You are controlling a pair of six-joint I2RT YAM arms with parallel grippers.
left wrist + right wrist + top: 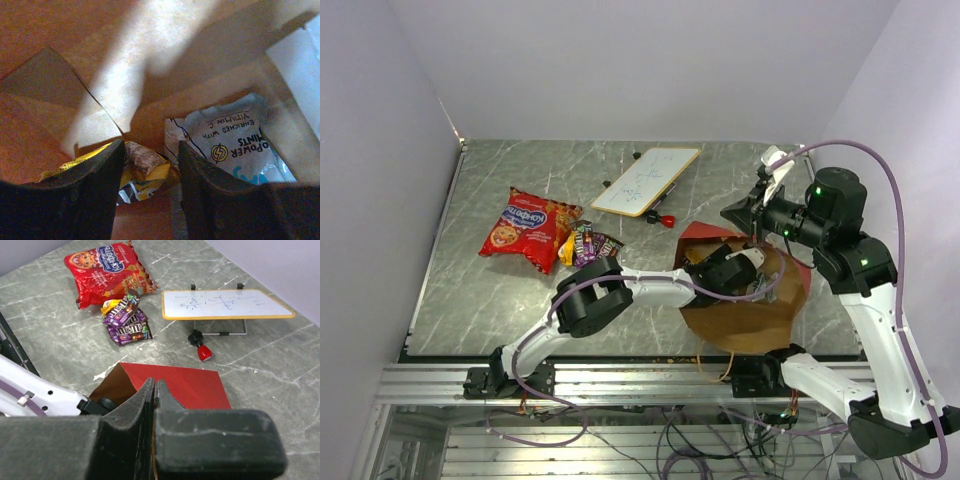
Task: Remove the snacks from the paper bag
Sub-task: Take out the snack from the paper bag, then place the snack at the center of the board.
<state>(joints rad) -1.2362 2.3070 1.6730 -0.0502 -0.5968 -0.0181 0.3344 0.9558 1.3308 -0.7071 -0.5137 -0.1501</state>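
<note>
The paper bag (745, 310), red outside and brown inside, lies open at the right of the table. My left gripper (738, 268) is inside it, open and empty. In the left wrist view the left gripper (150, 152) has its jaws either side of a yellow packet (142, 180), with a light blue mint packet (235, 145) to the right. My right gripper (756, 228) is shut near the bag's upper rim; the right wrist view shows its tips in front of the red side (190, 385). The red chip bag (528, 228) and small candy packets (585, 243) lie on the table at the left.
A white board with scribbles (647, 180) stands at the back, with a small red-and-black marker (660, 217) in front of it. The right wrist view also shows the chip bag (107, 270), the candy packets (127, 320), the board (225, 304) and the marker (200, 347).
</note>
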